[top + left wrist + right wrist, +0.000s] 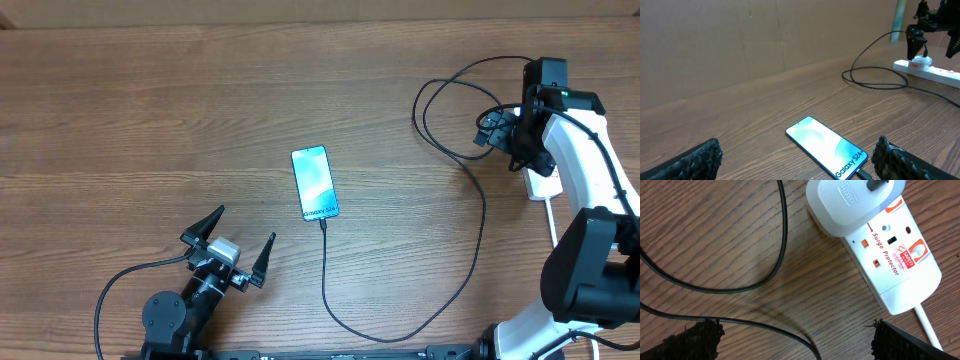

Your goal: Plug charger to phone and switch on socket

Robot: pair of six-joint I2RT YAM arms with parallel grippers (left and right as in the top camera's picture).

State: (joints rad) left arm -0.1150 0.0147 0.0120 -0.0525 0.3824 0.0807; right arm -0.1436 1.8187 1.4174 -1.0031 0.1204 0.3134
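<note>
One phone: face up, lit, charger tip at its lower edge
Left gripper: near phone, fingers apart
Right gripper: well off phone, fingers apart

One phone, one black charger cable, one white socket strip, one white plug on it.

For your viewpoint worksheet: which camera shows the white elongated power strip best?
Right wrist: the white elongated power strip is close, its label readable. Overhead, the right arm covers most of the strip; left wrist shows the strip small, far off.
</note>
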